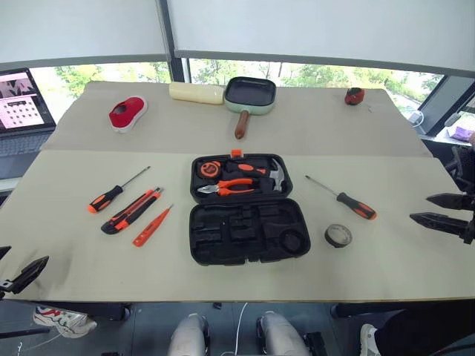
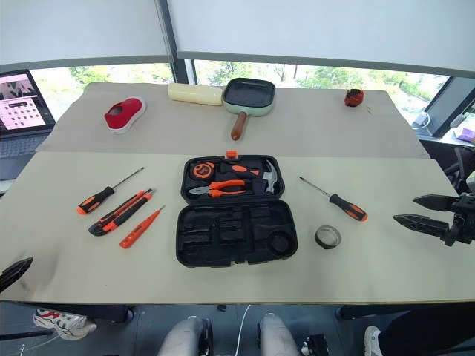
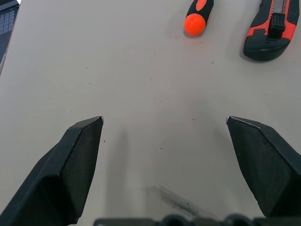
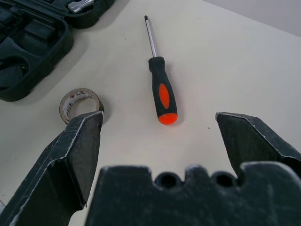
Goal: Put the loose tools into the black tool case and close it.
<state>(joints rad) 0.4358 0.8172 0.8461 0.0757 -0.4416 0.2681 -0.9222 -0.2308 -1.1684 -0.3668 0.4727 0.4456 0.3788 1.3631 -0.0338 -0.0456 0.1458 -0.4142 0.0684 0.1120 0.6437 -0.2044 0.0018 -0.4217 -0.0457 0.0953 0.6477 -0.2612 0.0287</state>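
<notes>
- The left claw (image 1: 21, 276) hangs at the near left edge of the counter (image 1: 386, 274), fingers spread wide and holding nothing; the right claw (image 2: 423, 215) hovers at the right edge, likewise released and empty.
- The black tool case (image 1: 249, 230) lies open mid-counter. Its near half shows bare moulded slots. It looks like stiff plastic and light; I judge the far half is best swung shut by its far rim, near the orange latch (image 1: 237, 153).
- The tape roll (image 1: 338, 235) lies near right: small, light, likely to roll; pinch it across the ring wall.
- The right screwdriver (image 4: 162, 94) lies just beyond it. On the left are the tester pen (image 1: 151, 227), utility knife (image 1: 131, 211) and left screwdriver (image 1: 105, 199). All are rigid, slim and low to the counter; the rubbery handles should grip better than the smooth shafts.
- Hard to make out: which slot suits which tool; the left claw is cut off by the frame edge.
</notes>
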